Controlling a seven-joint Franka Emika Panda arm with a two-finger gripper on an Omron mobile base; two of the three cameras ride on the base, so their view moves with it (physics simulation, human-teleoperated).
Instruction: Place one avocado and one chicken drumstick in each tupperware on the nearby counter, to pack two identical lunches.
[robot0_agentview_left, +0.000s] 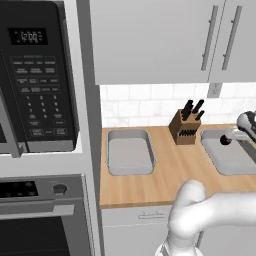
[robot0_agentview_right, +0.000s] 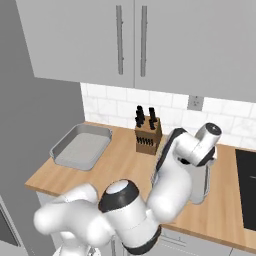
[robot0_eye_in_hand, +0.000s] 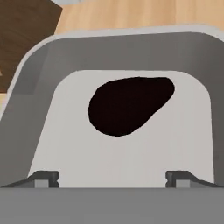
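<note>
Two pale-grey tupperware sit on the tan counter (robot0_agentview_left: 170, 175). The left tupperware (robot0_agentview_left: 130, 152) (robot0_agentview_right: 82, 145) holds nothing. In the right tupperware (robot0_agentview_left: 231, 159) (robot0_eye_in_hand: 52, 57) lies a dark avocado (robot0_agentview_left: 225, 140) (robot0_eye_in_hand: 129, 105), on the floor near the far wall. My gripper (robot0_agentview_left: 239, 131) (robot0_eye_in_hand: 112, 177) hangs just above this container, open. Its fingertips (robot0_eye_in_hand: 46, 177) stand wide apart, and the avocado lies beyond them, apart from both. The chicken drumstick is out of view. In the right base view my arm hides most of the right container.
A brown knife block (robot0_agentview_left: 184, 127) (robot0_agentview_right: 148, 132) stands between the two containers against the tiled backsplash. A black microwave (robot0_agentview_left: 37, 75) and an oven (robot0_agentview_left: 45, 220) fill the tall unit at left. Upper cabinets (robot0_agentview_left: 150, 40) hang overhead. A dark cooktop (robot0_agentview_right: 247, 175) lies at right.
</note>
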